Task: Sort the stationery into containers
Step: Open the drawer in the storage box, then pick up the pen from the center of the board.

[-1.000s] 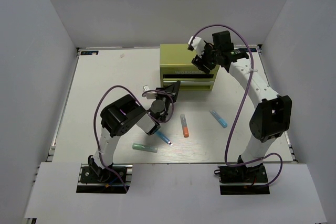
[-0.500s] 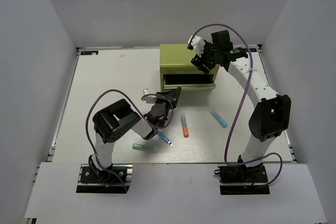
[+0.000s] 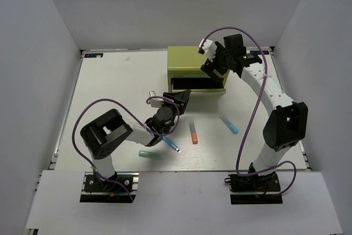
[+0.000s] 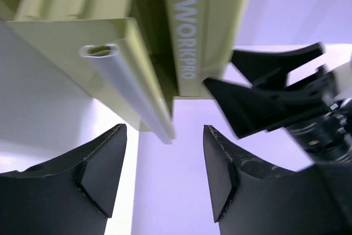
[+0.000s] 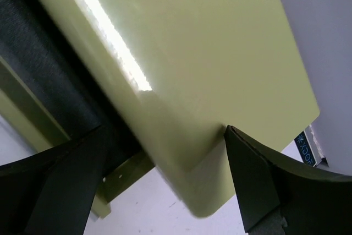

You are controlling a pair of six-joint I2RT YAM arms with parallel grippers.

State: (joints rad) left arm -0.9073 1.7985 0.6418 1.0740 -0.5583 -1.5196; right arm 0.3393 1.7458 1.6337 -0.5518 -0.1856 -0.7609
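You have one legible marking: "WORKPRO", in pale capitals, on the front of the lime-green chest (image 4: 220, 4), read from the left wrist view. The overhead view shows this lettering small but mostly readable.

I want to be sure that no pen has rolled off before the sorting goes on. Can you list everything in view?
chest: one, lime green, far middle of the table, one front drawer open
light blue pen: one, lying in front of the chest, to the right
orange pen: one, greyish cap, lying in front of the chest
blue pen: one, white tip, left of the orange pen
mint green pen: one, nearest the front edge, left of the blue pen
table: one, white
walls: grey, on three sides
cables: two, purple, one looped over each arm
left gripper: black, open, in front of the drawer
right gripper: black, open, at the chest's right top corner
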